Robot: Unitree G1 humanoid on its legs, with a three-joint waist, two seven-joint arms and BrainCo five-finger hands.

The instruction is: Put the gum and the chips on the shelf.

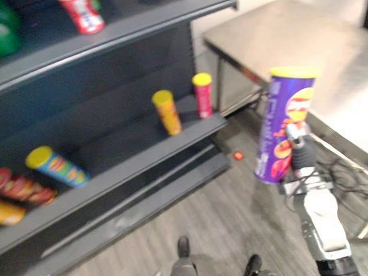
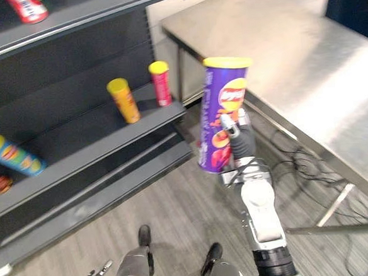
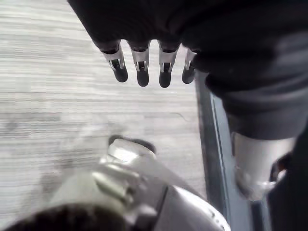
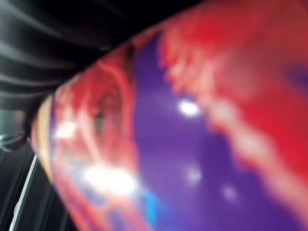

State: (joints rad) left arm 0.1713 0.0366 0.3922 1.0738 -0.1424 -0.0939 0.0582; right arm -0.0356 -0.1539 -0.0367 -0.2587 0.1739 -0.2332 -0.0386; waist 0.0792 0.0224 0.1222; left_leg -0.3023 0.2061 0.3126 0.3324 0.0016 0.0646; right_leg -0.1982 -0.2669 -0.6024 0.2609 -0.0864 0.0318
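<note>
While my right hand (image 2: pixel 242 145) is clamped round the chips (image 2: pixel 223 103), the purple can stands nearly upright above the floor (image 2: pixel 176 208), between the shelf (image 2: pixel 102 145) on the left and the table (image 2: pixel 305 60) on the right. 2 cans (image 2: pixel 124 100) stand at the shelf's right end. My left hand (image 3: pixel 140 62) hangs with fingers straight and apart, holding nothing.
</note>
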